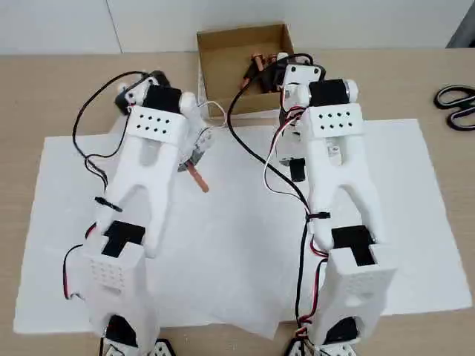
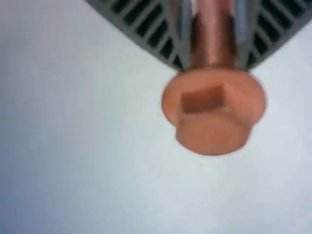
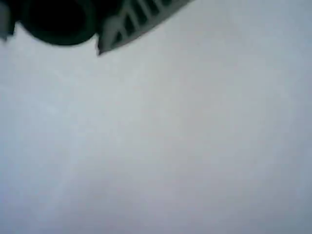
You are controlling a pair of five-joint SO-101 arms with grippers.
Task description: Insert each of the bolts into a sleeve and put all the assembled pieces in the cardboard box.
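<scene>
Across the wooden table [image 1: 44, 81], beneath both arms, a wide white paper sheet [image 1: 237, 252]. At the far edge of that sheet, the cardboard box [image 1: 215, 44], open on top, holding several copper-coloured pieces [image 1: 254, 68] mixed with dark ones; cannot tell how many, nor whether sleeved. Far off to one side, black-handled scissors [image 1: 454, 104].

Low over the sheet, just before the box's near corner, left gripper [image 1: 194, 163] pinching 1 bolt [image 1: 200, 180] by its shank. From the left wrist: 2 ribbed grey fingers [image 2: 146, 19] pressed against the smooth shank, flanged hex head [image 2: 213, 109] hanging free beyond them above the paper. Over the sheet before the box's other corner, right gripper [image 1: 296, 165]; cannot tell whether spread or closed. Beside it in the right wrist view, a dark round shape [image 3: 53, 22], perhaps a sleeve, too blurred to call.

Handling, as a judgement: light, rigid, probably plastic, smooth-sided, so apt to pivot or slide in a 2-point pinch. Not fragile; safe to squeeze firmly. Best taken on the shank close under the head, square across the axis, leaving the plain end free to enter a sleeve. As held now, head outward and the other end sticking out of the gripper too.
</scene>
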